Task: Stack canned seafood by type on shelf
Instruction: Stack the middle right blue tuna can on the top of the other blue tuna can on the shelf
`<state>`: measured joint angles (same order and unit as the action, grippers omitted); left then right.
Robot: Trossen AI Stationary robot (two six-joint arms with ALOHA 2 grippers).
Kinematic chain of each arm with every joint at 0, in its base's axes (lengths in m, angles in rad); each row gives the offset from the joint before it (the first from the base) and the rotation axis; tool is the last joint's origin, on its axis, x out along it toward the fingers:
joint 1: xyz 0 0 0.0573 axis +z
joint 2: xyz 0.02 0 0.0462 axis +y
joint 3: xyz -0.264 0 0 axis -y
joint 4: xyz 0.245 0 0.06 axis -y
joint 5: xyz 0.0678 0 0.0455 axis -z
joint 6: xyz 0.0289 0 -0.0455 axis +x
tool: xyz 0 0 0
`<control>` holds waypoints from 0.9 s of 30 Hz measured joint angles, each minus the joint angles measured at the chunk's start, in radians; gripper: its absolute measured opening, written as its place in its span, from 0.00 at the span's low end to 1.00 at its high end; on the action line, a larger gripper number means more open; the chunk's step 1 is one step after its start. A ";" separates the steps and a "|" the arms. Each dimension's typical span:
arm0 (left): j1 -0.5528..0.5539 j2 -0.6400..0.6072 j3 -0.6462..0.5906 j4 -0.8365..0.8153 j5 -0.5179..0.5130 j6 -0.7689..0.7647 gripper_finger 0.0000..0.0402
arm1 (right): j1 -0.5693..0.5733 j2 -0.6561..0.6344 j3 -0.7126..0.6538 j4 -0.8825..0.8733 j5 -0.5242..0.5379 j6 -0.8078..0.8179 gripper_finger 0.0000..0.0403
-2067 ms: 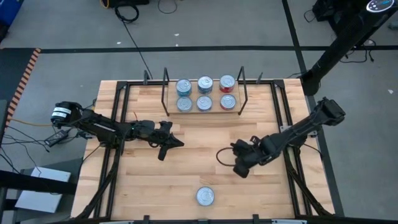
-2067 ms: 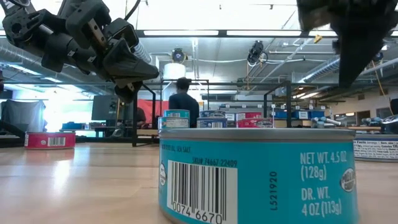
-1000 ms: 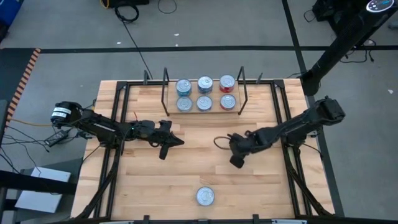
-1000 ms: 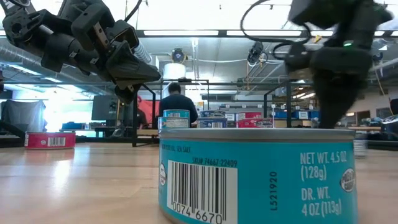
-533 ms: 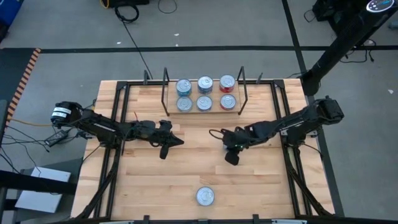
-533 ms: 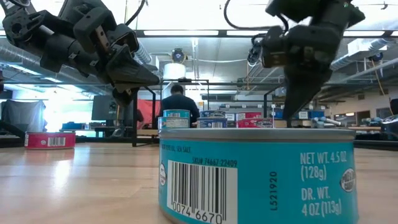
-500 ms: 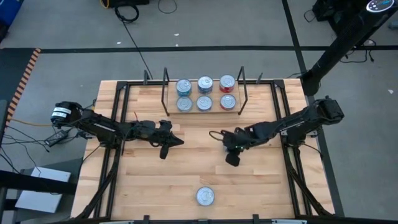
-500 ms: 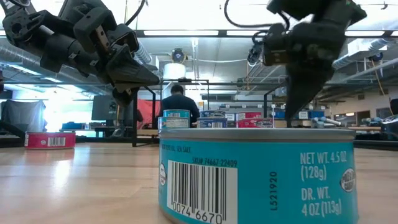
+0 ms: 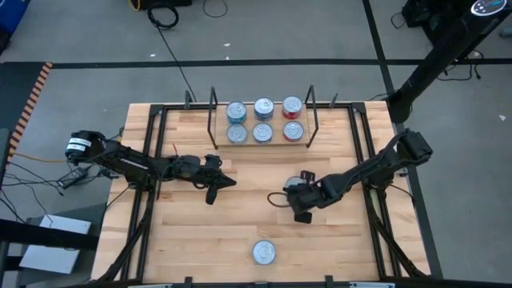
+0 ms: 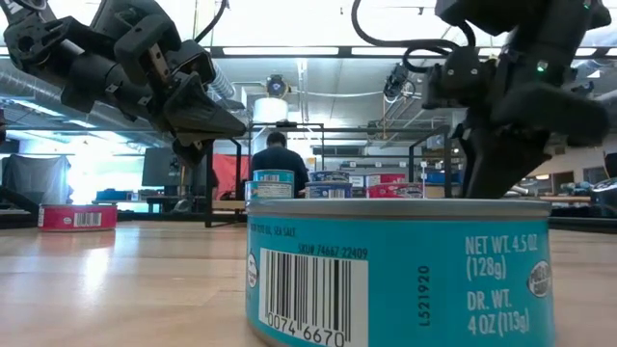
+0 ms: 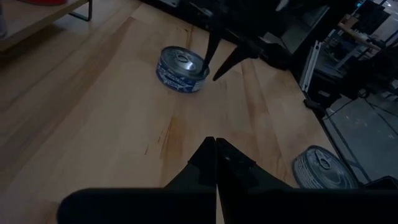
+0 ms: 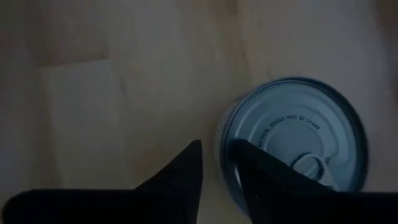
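Overhead, dial centred on my table. Tabletop (image 9: pixel 240 224): pale wood planks, black frame rails (image 9: pixel 150 152) running 12-to-6 near both sides. Grey floor (image 9: pixel 280 40) all round, crossed by black tape lines. Black cable (image 9: pixel 172 48) trails off toward 11. Orange-black hazard strip (image 9: pixel 32 100) at 10. White box (image 9: pixel 48 248) at 8. Dark slanted pole (image 9: pixel 436 64) at 2. Level view: a person (image 10: pixel 284 154) stands back-turned beyond the far edge, with ceiling light strips (image 10: pixel 289 50) overhead.

place: robotics lab or workshop, probably | floor: grey, taped lines, loose cables (image 9: pixel 172 16) | ceiling: exposed ducts, strip lights (image 10: pixel 289 50) | background: metal racks, benches, a person (image 10: pixel 275 159) standing | rig: wooden table (image 9: pixel 240 232) on black frame
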<state>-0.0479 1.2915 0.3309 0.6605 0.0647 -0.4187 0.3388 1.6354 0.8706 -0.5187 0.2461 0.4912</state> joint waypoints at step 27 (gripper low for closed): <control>0.000 0.000 0.000 0.002 -0.014 -0.004 0.00 | -0.161 -0.009 0.228 -0.073 -0.138 -0.149 0.00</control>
<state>-0.0479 1.2915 0.3309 0.6627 0.0505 -0.4229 0.1780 1.6268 1.0989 -0.5915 0.1080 0.3418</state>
